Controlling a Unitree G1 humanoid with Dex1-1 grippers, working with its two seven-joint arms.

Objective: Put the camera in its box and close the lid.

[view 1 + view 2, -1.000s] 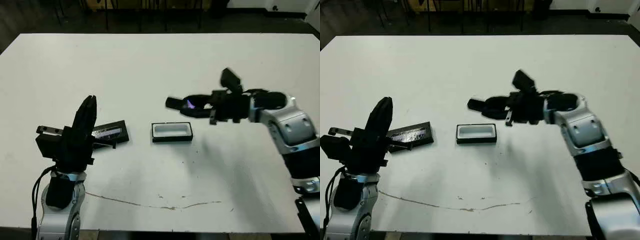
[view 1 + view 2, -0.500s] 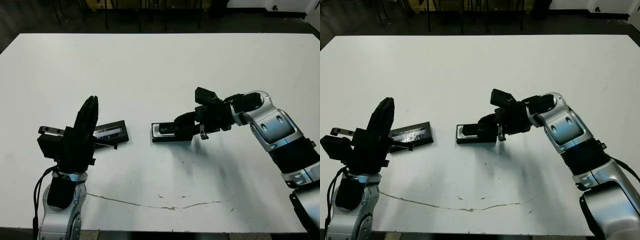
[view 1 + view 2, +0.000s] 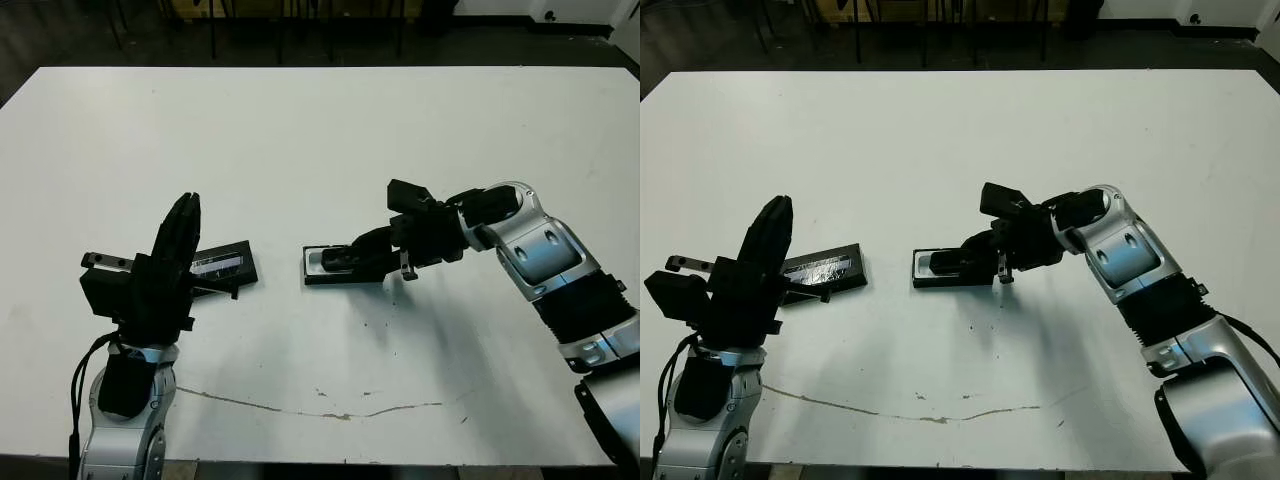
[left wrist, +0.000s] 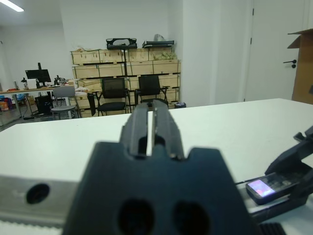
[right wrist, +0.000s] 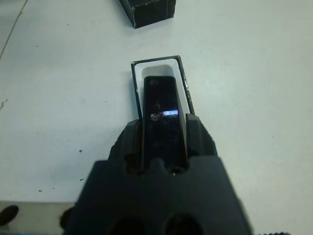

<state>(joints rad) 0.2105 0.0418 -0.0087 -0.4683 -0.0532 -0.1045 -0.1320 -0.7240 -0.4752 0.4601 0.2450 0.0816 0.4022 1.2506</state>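
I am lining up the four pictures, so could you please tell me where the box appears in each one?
Left eye view: the box lies at centre, under the right hand.
Right eye view: the box lies left of centre.
Left wrist view: only its edge shows, at the lower right corner.
Right wrist view: its white lining shows at centre.
Shared landmark: the camera over the box.

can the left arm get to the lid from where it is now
Probably yes. The lid lies flat on the table right beside the raised left gripper, with nothing on top of it. The right gripper is busy with the camera over the box, clear of that path.
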